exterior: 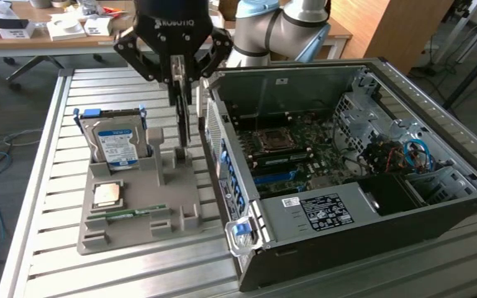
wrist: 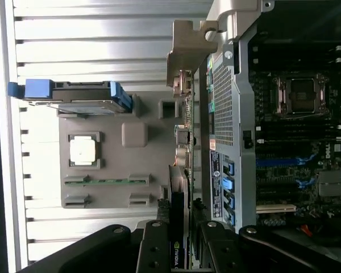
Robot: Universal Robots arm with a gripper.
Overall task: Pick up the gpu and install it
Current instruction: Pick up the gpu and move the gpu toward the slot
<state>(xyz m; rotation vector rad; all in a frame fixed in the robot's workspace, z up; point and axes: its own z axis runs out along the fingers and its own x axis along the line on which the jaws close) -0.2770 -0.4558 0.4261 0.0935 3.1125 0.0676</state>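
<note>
My gripper [exterior: 186,77] hangs from above, shut on the top edge of the gpu [exterior: 184,118]. The gpu is a thin dark card seen edge-on, hanging upright between the grey tray [exterior: 139,217] and the open computer case [exterior: 346,161]. Its lower edge is close over the tray's slotted holder; I cannot tell whether they touch. In the wrist view the gpu [wrist: 183,136] runs out from between the fingers of the gripper [wrist: 181,230], with its metal bracket [wrist: 187,51] at the far end, alongside the case wall [wrist: 221,114].
The tray holds a blue-labelled hard drive [exterior: 116,143], a square processor [exterior: 107,194] and a green memory stick [exterior: 131,214]. The case lies open with its motherboard [exterior: 288,149] exposed. All rest on a slatted metal table [exterior: 48,186]. Desks stand behind.
</note>
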